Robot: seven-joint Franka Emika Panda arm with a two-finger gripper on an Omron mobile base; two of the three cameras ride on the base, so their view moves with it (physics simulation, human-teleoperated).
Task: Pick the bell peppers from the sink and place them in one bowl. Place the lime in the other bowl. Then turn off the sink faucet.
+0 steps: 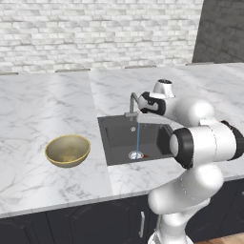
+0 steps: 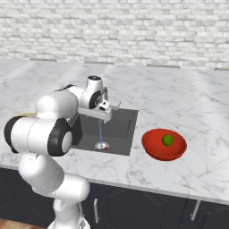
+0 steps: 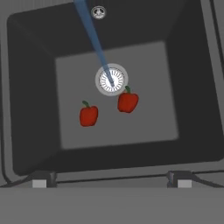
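White marble desk [image 1: 43, 109], dark grey sink [image 3: 35, 57] with water running. Two glossy red bell peppers [image 3: 89, 115] beside drain. Pincer [image 3: 111, 180] wide, empty, probably centred above. Next: descend, grasp one.

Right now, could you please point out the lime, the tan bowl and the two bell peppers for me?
lime [image 2: 167, 140], right base view, its rounded top, inside the red bowl.
tan bowl [image 1: 59, 162], left base view, its outer front wall.
bell peppers [image 3: 89, 116], hand view, body of the one farther from the drain; the other [image 3: 127, 101], its body.
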